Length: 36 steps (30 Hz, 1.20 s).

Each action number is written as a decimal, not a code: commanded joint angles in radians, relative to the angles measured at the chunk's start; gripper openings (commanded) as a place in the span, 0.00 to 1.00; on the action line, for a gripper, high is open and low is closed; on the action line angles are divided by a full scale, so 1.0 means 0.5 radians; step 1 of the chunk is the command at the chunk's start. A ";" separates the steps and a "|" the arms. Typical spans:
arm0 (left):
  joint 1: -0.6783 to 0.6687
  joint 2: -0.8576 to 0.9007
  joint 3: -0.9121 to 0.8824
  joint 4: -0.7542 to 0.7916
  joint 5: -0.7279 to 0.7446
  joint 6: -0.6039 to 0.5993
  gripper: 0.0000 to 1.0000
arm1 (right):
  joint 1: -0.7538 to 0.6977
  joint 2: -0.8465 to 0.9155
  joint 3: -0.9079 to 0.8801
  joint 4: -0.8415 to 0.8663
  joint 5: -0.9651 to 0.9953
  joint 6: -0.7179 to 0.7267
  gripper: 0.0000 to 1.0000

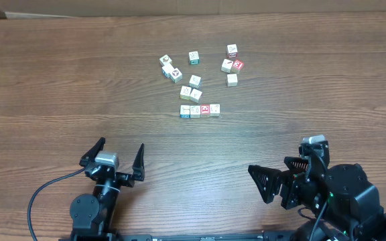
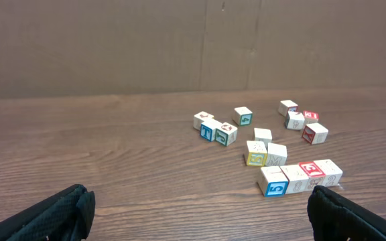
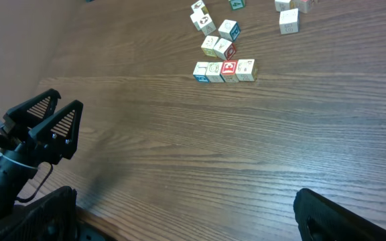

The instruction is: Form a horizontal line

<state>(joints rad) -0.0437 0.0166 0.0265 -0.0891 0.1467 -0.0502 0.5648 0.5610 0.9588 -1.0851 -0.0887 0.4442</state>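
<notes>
Fingers are hanging spread fully wide and holding nothing, my left fingers [image 1: 98, 148] and my right fingers [image 1: 265, 182] alike, near my edge of the bench [image 1: 45, 80]. A horizontal line [image 1: 200, 110] of four cream picture cubes is sitting edge to edge mid-bench, loose cubes [image 1: 194, 80] lying just behind it. I am judging each cube light, stiff and smooth; pinching two opposite flat sides looks safest.
</notes>
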 commanded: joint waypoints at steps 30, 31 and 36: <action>0.012 -0.024 -0.020 0.007 0.021 -0.019 1.00 | -0.194 -0.117 -0.194 0.163 0.400 -0.575 1.00; 0.012 -0.024 -0.020 0.007 0.022 -0.019 1.00 | -0.250 -0.166 -0.291 0.266 0.401 -0.579 1.00; 0.012 -0.024 -0.020 0.007 0.021 -0.019 0.99 | -0.383 -0.390 -0.714 0.633 0.383 -0.579 1.00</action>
<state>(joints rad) -0.0437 0.0166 0.0250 -0.0887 0.1463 -0.0505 0.4019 0.4282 0.7010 -0.8204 0.0940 0.1844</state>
